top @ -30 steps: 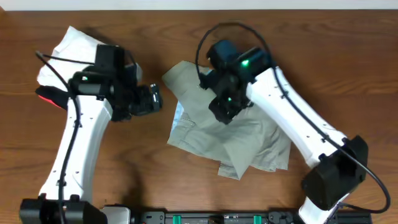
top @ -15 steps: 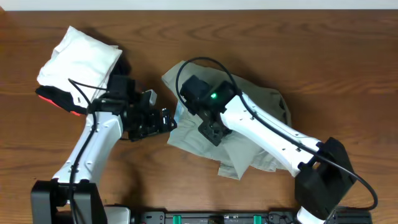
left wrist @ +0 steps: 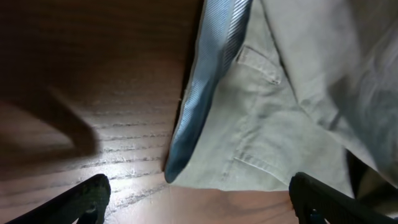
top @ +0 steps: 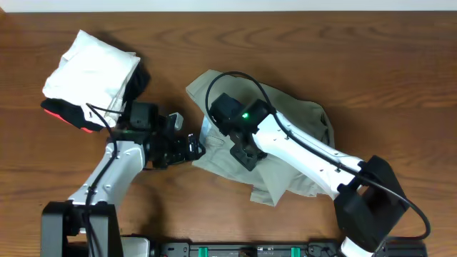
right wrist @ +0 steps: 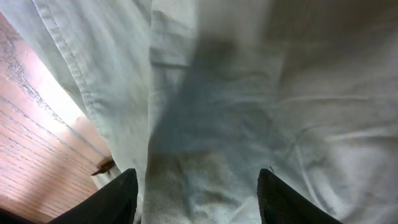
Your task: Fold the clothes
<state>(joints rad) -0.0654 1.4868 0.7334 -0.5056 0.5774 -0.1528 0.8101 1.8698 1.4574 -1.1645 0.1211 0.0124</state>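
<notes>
A: Biggest first?

B: Wooden table (top: 371, 64), then the trousers (top: 303, 118), heaped just right of centre and spilling toward 5 o'clock. Not folded yet: rumpled, layers askew.

A: Step in hand?

B: Looks like getting hold of an edge to spread out or fold over. Left gripper (top: 191, 148) at the heap's 9 o'clock edge, spread wide, gripping nothing, with the waistband (left wrist: 211, 62) and its blue-striped lining just ahead. Right gripper (top: 245, 155) low over the middle of the cloth, parted, fabric beneath, no pinch to be seen.

A: Next move?

B: Probably calls for easing the left one forward and closing on that waistband edge. Thick there, so a deep bite, and one layer only.

A: Elsewhere?

B: White folded garment (top: 89, 64) at 10 o'clock, lying over black and red garments (top: 61, 114), well apart from the trousers.

A: Containers?

B: None in view, so no contents to tell.
</notes>
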